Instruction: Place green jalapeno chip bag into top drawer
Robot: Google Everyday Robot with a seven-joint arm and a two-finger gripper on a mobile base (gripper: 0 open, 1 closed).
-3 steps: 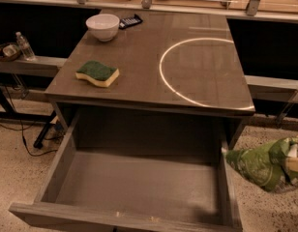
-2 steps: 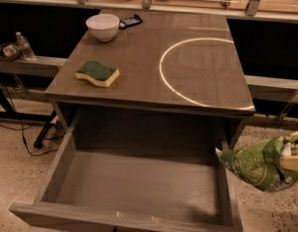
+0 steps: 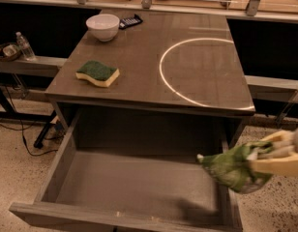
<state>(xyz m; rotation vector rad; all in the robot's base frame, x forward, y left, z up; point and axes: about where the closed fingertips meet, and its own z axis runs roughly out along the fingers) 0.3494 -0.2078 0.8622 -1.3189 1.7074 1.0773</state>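
Note:
The green jalapeno chip bag [image 3: 233, 168] is a crinkled green bag held in the air at the right, over the right side wall of the top drawer [image 3: 139, 187]. My gripper [image 3: 275, 156] comes in from the right edge with pale yellowish fingers shut on the bag's right end. The grey drawer is pulled out wide below the table top, with a flat bare bottom. The bag casts a shadow on the drawer's right front corner.
A green-and-yellow sponge [image 3: 97, 73] lies on the grey table [image 3: 154, 57] at the left. A white bowl [image 3: 103, 26] and a dark flat object [image 3: 130, 21] sit at the back. A white ring is marked on the table's right half. A water bottle [image 3: 24, 45] stands on a shelf at the left.
My gripper has carried the bag left and a little down, from beside the drawer over the floor to above the drawer's right wall.

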